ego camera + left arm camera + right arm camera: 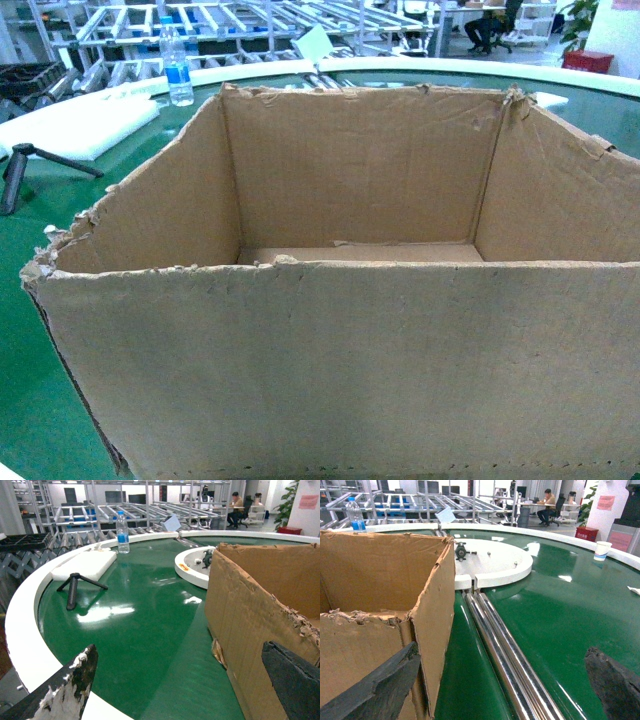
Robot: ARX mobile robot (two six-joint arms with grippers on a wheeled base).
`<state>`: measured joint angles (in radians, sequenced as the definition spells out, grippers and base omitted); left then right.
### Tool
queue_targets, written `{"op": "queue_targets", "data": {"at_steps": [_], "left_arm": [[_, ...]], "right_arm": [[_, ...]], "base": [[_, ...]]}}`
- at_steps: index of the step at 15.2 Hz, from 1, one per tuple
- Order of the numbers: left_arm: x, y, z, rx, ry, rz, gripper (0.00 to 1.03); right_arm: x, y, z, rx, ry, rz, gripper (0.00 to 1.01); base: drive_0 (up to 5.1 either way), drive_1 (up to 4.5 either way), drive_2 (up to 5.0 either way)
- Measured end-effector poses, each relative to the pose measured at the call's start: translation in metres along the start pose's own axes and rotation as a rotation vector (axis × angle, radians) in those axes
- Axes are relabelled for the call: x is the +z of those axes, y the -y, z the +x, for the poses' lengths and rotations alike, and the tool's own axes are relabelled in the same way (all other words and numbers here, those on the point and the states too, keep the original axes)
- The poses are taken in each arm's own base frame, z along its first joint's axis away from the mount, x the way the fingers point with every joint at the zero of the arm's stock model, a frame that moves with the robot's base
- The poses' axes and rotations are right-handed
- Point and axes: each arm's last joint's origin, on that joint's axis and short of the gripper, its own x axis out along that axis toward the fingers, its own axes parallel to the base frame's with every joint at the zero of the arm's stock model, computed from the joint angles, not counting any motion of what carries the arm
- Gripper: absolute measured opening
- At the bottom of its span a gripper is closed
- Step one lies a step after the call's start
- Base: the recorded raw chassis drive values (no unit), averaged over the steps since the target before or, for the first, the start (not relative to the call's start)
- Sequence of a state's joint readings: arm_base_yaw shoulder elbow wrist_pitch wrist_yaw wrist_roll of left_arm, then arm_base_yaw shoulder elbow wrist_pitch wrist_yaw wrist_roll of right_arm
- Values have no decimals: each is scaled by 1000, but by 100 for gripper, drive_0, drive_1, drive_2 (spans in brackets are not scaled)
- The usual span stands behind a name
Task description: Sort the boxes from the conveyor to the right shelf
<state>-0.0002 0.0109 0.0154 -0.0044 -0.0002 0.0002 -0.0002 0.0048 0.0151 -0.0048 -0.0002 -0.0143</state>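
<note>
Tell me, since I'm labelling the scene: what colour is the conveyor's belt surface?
Green, with a white rim; the conveyor shows best in the left wrist view.

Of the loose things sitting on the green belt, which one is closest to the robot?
The big brown cardboard box. It fills the head view, and both wrist cameras look along its side walls. The water bottle, white foam sheet and small black tripod all sit farther back.

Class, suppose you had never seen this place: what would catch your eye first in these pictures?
A big open cardboard box with ragged top edges fills the foreground of the head view, standing on a curved green belt. Behind it on the left stand a water bottle, a white foam sheet and a small black tripod.
</note>
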Motion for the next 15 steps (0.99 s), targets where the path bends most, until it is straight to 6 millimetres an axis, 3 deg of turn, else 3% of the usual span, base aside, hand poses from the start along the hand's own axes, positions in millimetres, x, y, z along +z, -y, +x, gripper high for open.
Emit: {"op": "queue_targets", "data": {"at_steps": [15], "left_arm": [[3, 0, 3, -8, 15, 0, 98]], "right_arm": [[4, -1, 4, 21, 28, -5, 98]], "base": [[0, 0, 0]]}}
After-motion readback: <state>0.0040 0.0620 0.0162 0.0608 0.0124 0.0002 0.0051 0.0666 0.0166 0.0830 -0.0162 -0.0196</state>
